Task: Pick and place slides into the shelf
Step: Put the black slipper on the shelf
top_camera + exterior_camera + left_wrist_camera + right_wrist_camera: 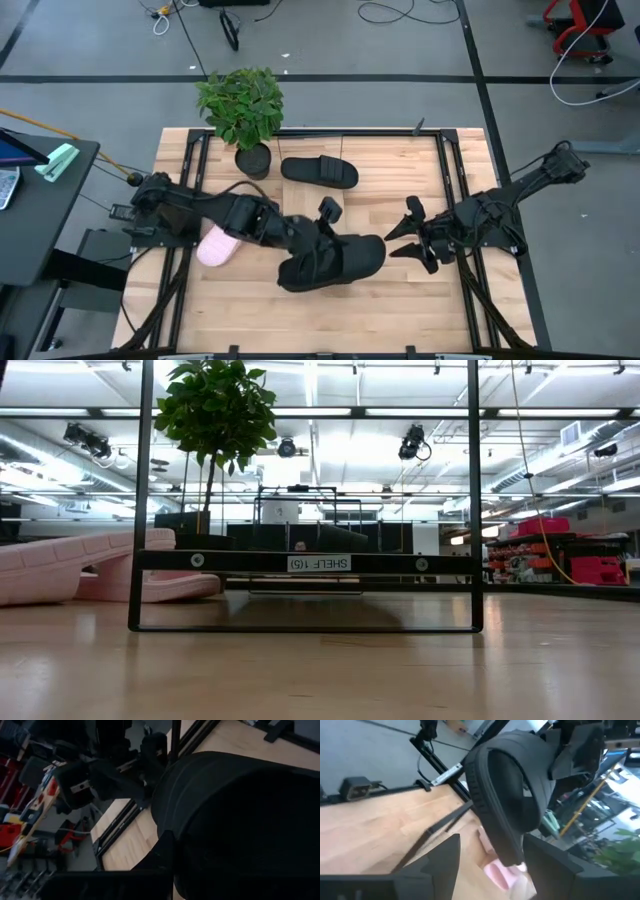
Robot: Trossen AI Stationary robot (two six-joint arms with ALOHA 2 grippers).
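My left gripper (322, 238) is shut on a black slide (335, 262), which it holds in the air over the middle of the table. The right wrist view shows this slide (505, 795) tilted, its sole on edge. My right gripper (402, 238) stands open just right of it, its fingers pointing at the slide and apart from it. A second black slide (320, 171) lies flat on the far part of the table. A pink slide (215, 246) lies under my left arm, one of two that rest on the table left of the shelf (300, 562). My left gripper holds the black slide by its strap (547, 767), coming at it from the table's left. The slide's own body hides the exact place of contact. The slide is lifted clear of the table and hangs tilted, with the sole turned on edge.
A potted plant (240, 105) stands at the table's far left corner. Black rails (455, 200) run along the table's left and right sides. A dark desk (40, 200) stands off the left edge. Bare wood lies along the near edge (400, 320).
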